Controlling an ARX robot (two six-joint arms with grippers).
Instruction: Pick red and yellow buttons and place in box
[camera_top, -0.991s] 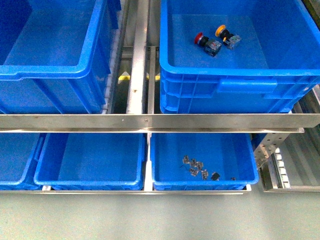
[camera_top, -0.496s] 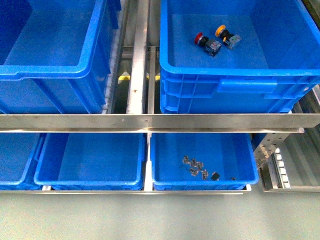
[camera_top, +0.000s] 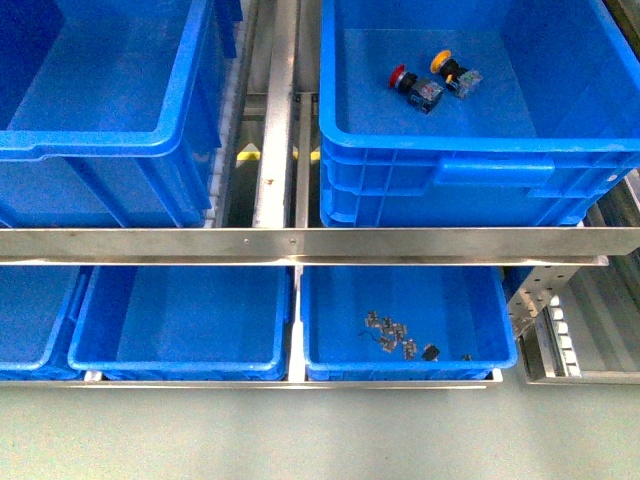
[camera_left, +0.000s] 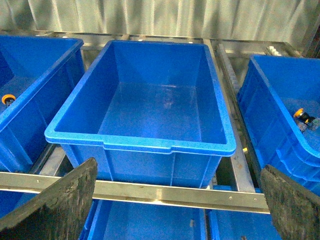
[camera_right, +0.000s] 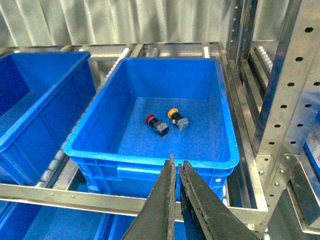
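Rail (camera_top: 300, 243) fronts box (camera_top: 480, 170); left claw (camera_left: 175, 200) gapes, right claw (camera_right: 177, 172) closed, empty.

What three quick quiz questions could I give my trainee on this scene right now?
1. True or false: the red button and yellow button lie inside the ribbed blue bin.
2. Which pincer is shut: A left, B right?
3. Fill in: the small metal parts lie in the lower ____ tray in the front view.

Key: 1 true; 2 B; 3 right.
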